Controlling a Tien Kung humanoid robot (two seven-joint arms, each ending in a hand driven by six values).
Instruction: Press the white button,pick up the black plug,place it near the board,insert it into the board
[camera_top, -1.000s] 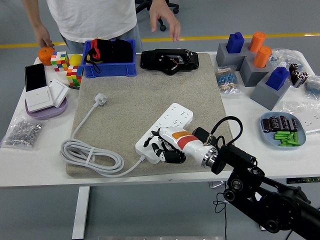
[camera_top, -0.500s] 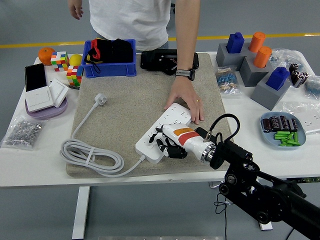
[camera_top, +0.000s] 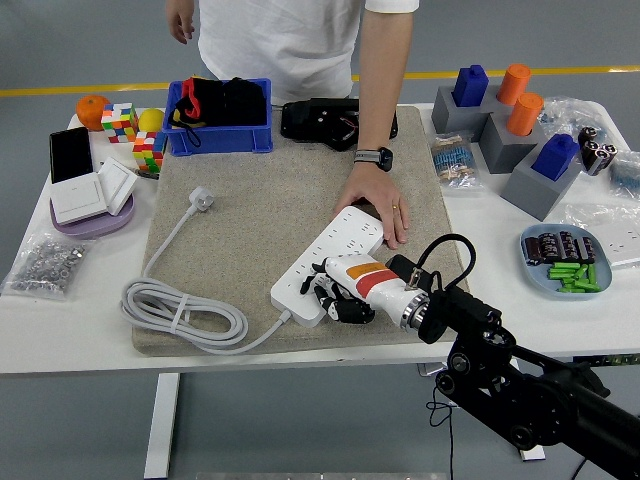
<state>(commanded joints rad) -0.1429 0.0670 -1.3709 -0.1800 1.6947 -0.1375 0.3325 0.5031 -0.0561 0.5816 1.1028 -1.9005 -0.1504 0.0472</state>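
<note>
Board (camera_top: 325, 262), a white power strip, lies diagonally on the tan mat (camera_top: 260, 200), its cable (camera_top: 180, 315) coiled at the mat's left and ending in a white plug (camera_top: 202, 198) further back. At the board's far end, a person's hand (camera_top: 378, 205) rests flat. Over its near end, the right hand (camera_top: 335, 295) has fingers curled down onto the top face, holding nothing. A black plug cannot be made out.

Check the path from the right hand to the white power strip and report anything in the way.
Nothing visible blocks it. The robot's right hand is already over the near end of the white power strip on the beige mat. A person's hand rests at the strip's far end, away from the robot's fingers.
</note>
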